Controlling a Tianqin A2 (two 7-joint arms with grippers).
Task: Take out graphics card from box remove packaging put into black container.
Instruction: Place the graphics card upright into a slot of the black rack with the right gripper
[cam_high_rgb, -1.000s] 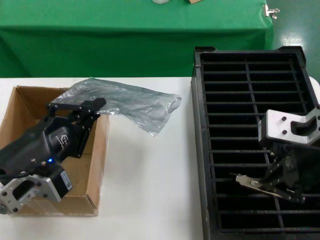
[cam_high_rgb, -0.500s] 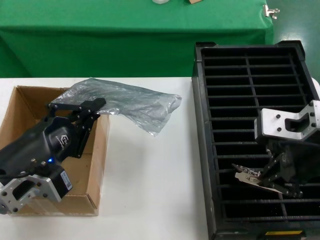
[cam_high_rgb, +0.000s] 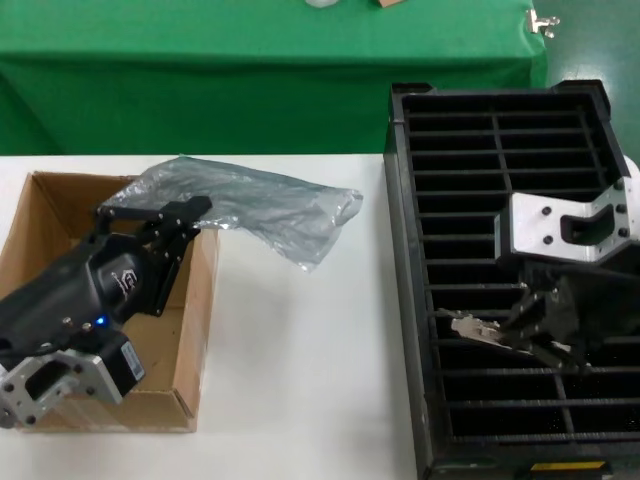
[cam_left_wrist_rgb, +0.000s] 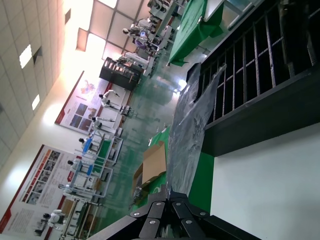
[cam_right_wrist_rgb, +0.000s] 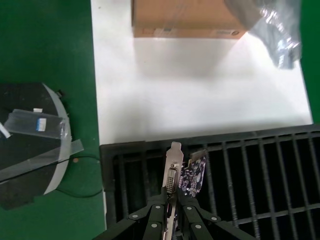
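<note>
My right gripper (cam_high_rgb: 528, 322) is shut on the graphics card (cam_high_rgb: 480, 329), a thin dark board with a silver bracket (cam_right_wrist_rgb: 174, 169), held over the near left slots of the black container (cam_high_rgb: 400, 270). In the right wrist view the card (cam_right_wrist_rgb: 192, 176) sticks out past the gripper (cam_right_wrist_rgb: 179, 197) above the ribs. My left gripper (cam_high_rgb: 165, 213) is shut on the packaging (cam_high_rgb: 260, 205), a crinkled silvery bag that drapes from the box (cam_high_rgb: 195, 330) toward the container. In the left wrist view the packaging (cam_left_wrist_rgb: 192, 125) rises from the gripper (cam_left_wrist_rgb: 169, 198).
A green-draped table (cam_high_rgb: 250, 80) runs along the far side. White tabletop (cam_high_rgb: 300, 380) lies between box and container. In the right wrist view, a round dark base with taped labels (cam_right_wrist_rgb: 30, 145) sits on the green floor by the table edge.
My right gripper has carried the graphics card farther from me and to the left across the container's slots. The left arm and the packaging have stayed still.
</note>
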